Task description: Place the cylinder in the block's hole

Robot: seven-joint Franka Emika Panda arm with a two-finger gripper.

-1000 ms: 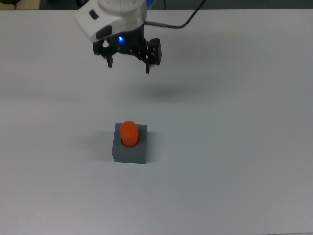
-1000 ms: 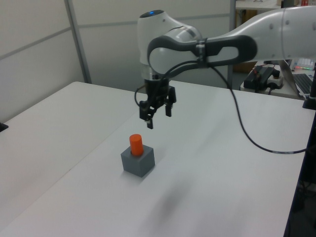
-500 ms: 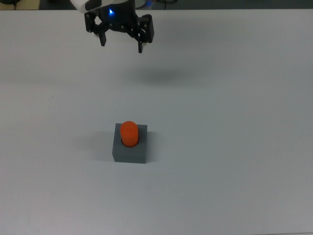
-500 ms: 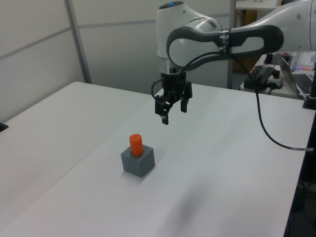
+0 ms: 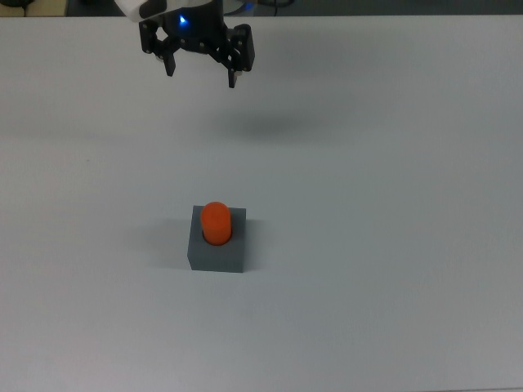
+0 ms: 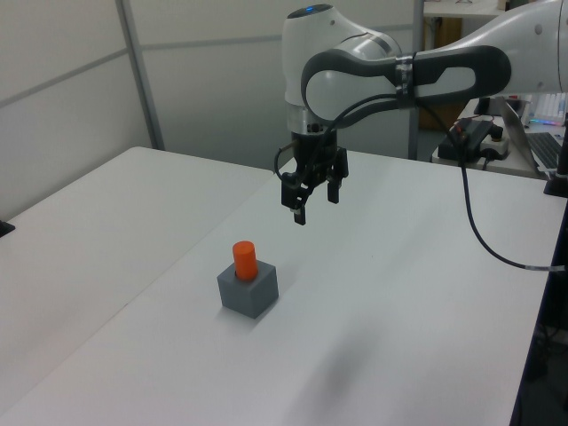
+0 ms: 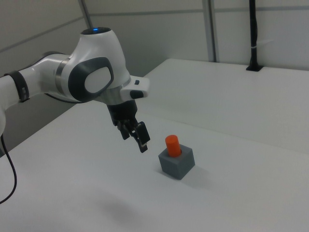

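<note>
Black pincer (image 5: 200, 76) seemingly open, empty

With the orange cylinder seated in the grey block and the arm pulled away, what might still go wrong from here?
1. The cylinder stands well proud of the block, so it may be only partly seated and could tip if bumped.
2. The open gripper hangs above the table; a low return pass could clip the cylinder's top.

White table (image 6: 106, 266), pale panelled walls (image 6: 62, 115)

White table (image 5: 392, 245), matte top.
Holds grey block (image 5: 217, 251) mid-surface, well clear of every edge.
</note>
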